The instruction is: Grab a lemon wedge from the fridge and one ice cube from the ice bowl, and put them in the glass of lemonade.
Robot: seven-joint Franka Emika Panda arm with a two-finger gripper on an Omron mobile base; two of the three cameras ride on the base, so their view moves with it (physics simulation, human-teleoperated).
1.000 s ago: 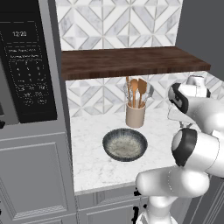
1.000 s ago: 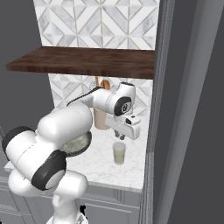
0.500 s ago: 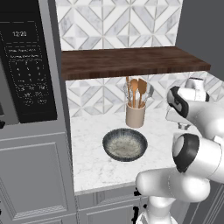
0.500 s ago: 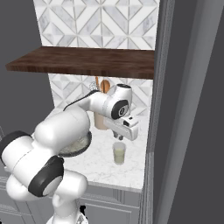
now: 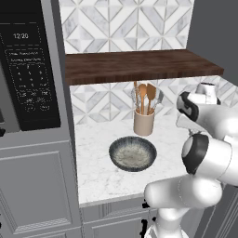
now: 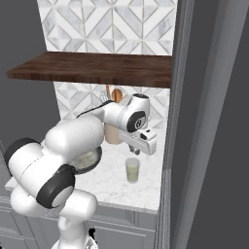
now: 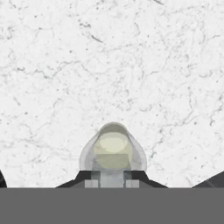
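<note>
The glass of lemonade (image 6: 132, 170) stands on the white marble counter (image 6: 114, 187) close to the fridge's dark grey side (image 6: 214, 121). My gripper (image 6: 138, 152) hangs just above the glass, pointing down. In the hand view the glass (image 7: 113, 151) lies straight below my gripper (image 7: 112, 181), whose fingers are shut on a small pale grey ice cube (image 7: 112, 178). The ice bowl (image 5: 133, 153), dark-rimmed and speckled inside, sits mid-counter to the left of the glass, with the arm partly covering the bowl (image 6: 90, 158) in the right base view. The lemon wedge is out of view.
A beige pot of wooden spoons (image 5: 144, 122) stands against the tiled wall behind the bowl. A dark wooden shelf (image 5: 139, 67) runs overhead. A black microwave (image 5: 28, 69) sits in grey cabinetry at the left. The counter's front edge (image 5: 111, 197) is near.
The hand has sunk slightly toward the glass and the arm's elbow has swung higher. The grip has stayed the same.
</note>
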